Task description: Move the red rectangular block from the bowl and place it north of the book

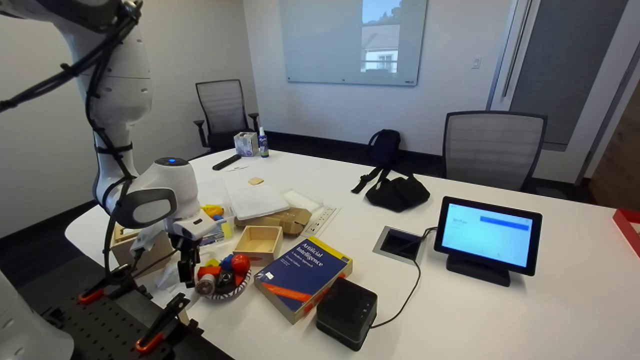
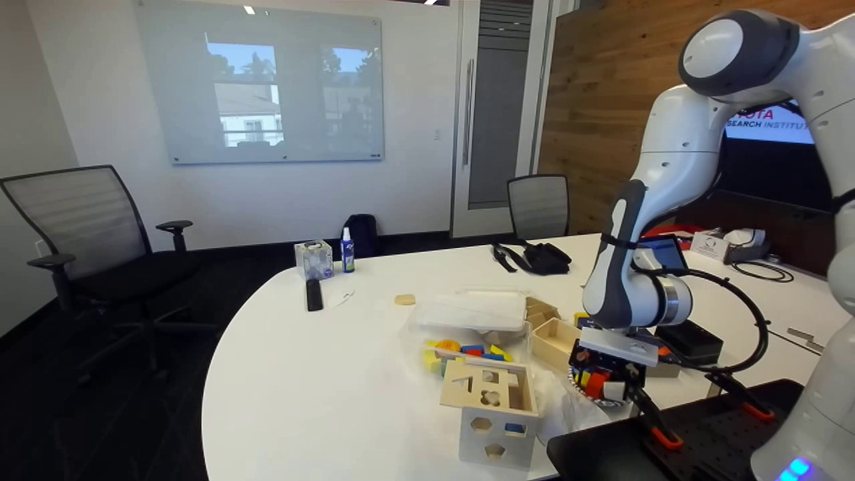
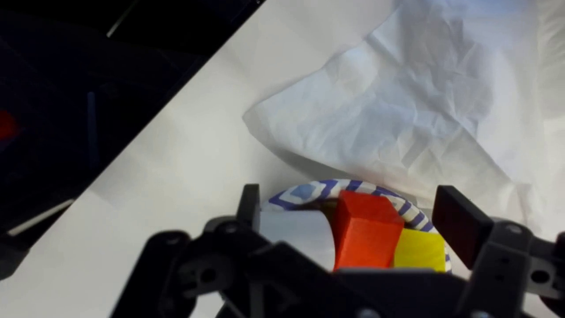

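The end effector (image 3: pixel 351 206) stands with its 2 fingers well apart, nothing clamped between them. In the wrist view the red rectangular block (image 3: pixel 371 236) sits in the bowl (image 3: pixel 415 214), between a white piece (image 3: pixel 300 234) and a yellow block (image 3: pixel 421 249). The grasp looks like the step in hand: best to bring each pad down close along the red sides, so neither neighbour gets pinched, then lift straight clear of the rim before heading for the book (image 1: pixel 305 270). North isn't marked.
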Robot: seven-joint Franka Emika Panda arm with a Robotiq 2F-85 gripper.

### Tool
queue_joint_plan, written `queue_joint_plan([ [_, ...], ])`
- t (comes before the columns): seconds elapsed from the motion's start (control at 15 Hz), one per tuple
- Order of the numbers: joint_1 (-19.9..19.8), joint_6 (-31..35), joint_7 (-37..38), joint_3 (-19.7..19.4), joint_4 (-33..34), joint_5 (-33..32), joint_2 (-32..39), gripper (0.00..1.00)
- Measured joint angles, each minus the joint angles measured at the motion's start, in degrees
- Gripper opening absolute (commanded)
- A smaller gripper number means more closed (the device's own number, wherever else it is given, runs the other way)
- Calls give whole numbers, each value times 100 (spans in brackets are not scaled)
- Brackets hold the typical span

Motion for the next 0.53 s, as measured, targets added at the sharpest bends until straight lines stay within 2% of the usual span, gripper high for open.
queue_joint_plan([
  [0.4, 209, 3, 0, -134, 293, 69, 245, 100],
  [0.47, 246, 3, 0, -152, 329, 98, 279, 75],
  [0.53, 283, 3, 0, -170, 357, 129, 306, 74],
])
